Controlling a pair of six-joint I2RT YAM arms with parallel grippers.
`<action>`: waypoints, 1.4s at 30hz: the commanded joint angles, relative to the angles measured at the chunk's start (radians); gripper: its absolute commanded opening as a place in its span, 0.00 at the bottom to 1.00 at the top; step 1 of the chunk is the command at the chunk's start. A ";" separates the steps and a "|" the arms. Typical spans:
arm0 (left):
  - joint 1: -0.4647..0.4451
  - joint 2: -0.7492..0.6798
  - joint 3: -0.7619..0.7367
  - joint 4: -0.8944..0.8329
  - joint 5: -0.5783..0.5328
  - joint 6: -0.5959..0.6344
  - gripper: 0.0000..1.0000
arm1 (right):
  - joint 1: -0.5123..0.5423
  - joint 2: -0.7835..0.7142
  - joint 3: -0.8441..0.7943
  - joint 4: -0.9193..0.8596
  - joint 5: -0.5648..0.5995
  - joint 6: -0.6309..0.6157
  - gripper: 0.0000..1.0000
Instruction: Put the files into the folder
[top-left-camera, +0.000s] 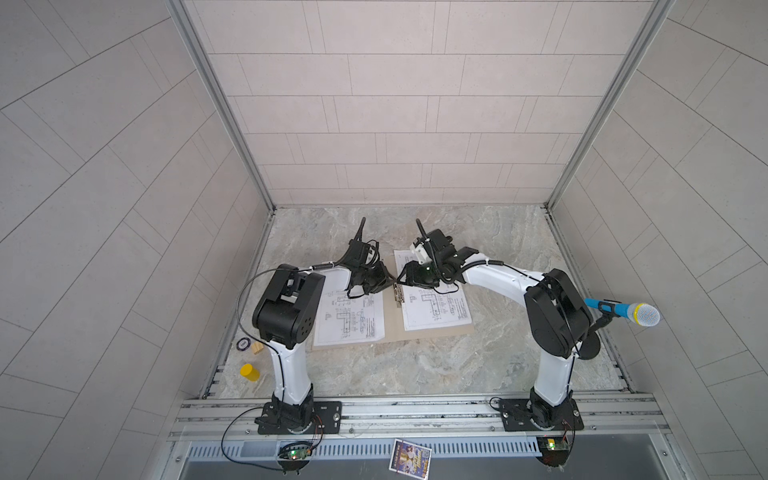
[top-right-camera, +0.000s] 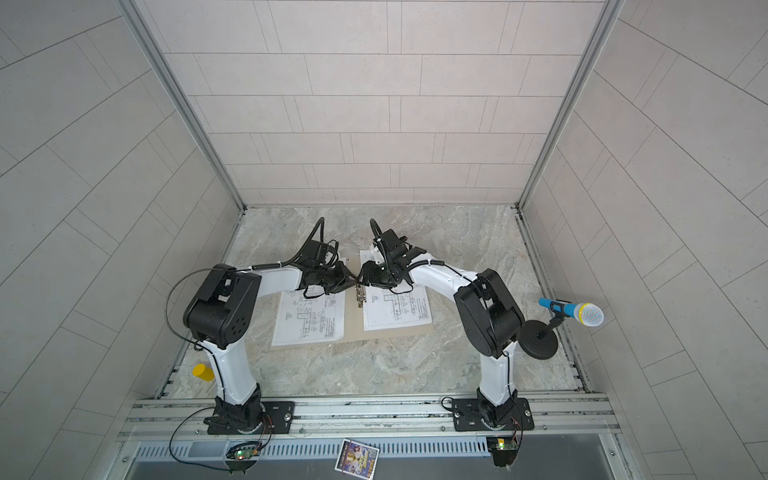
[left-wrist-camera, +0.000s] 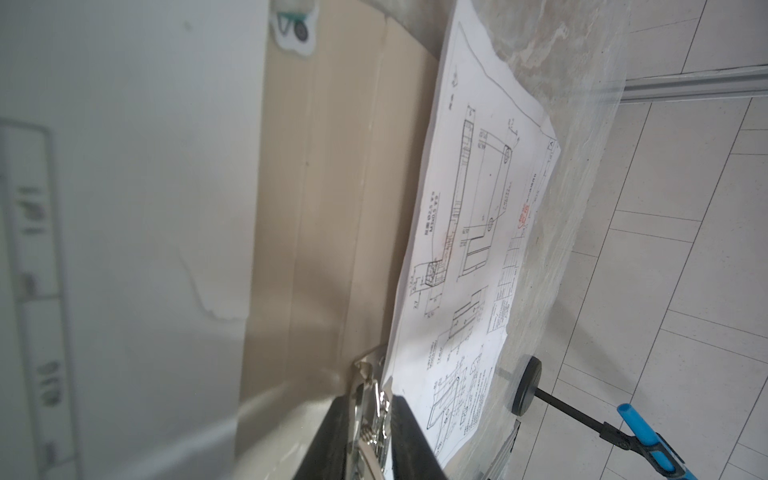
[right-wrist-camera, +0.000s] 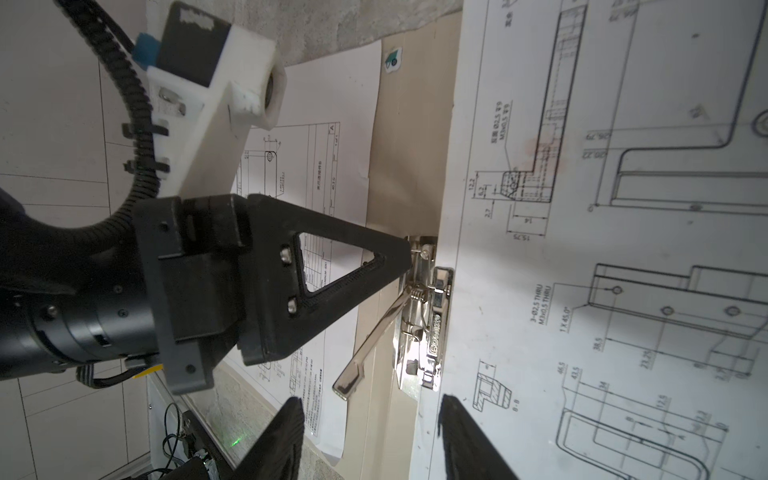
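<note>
Lying open and flat on the table (top-left-camera: 457, 365) in both top views, the tan folder (top-left-camera: 392, 328) holds two white, line-drawn files (top-left-camera: 349, 320), one per flap, left and right. Both arms bend inward over its spine. In the left wrist view, the left gripper (left-wrist-camera: 368, 401) clamps the single metal clip (left-wrist-camera: 365, 370). In the right wrist view, the right gripper (right-wrist-camera: 370, 401) hangs beside that clip, fingers apart, empty.

Folder (top-left-camera: 392, 330) lies open on worktop (top-left-camera: 415, 365), metal clip (top-left-camera: 398, 296) on its spine. Left sheet (top-left-camera: 349, 320) just left of clip, right sheet (top-left-camera: 436, 309) just right. L gripper (top-left-camera: 390, 283) & R gripper (top-left-camera: 402, 279) meet at clip's far end. Mic (top-left-camera: 623, 309) well right of clip, yellow cylinder (top-left-camera: 249, 372) well left.
</note>
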 joint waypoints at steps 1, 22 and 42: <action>-0.004 0.023 0.003 0.011 -0.006 -0.004 0.24 | 0.012 0.026 0.014 -0.019 0.009 0.016 0.54; -0.015 0.047 -0.016 0.055 -0.040 -0.044 0.08 | 0.028 0.065 0.056 -0.044 0.017 0.013 0.51; -0.031 0.024 -0.054 0.109 -0.068 -0.087 0.05 | 0.032 0.095 0.083 -0.094 0.030 -0.011 0.38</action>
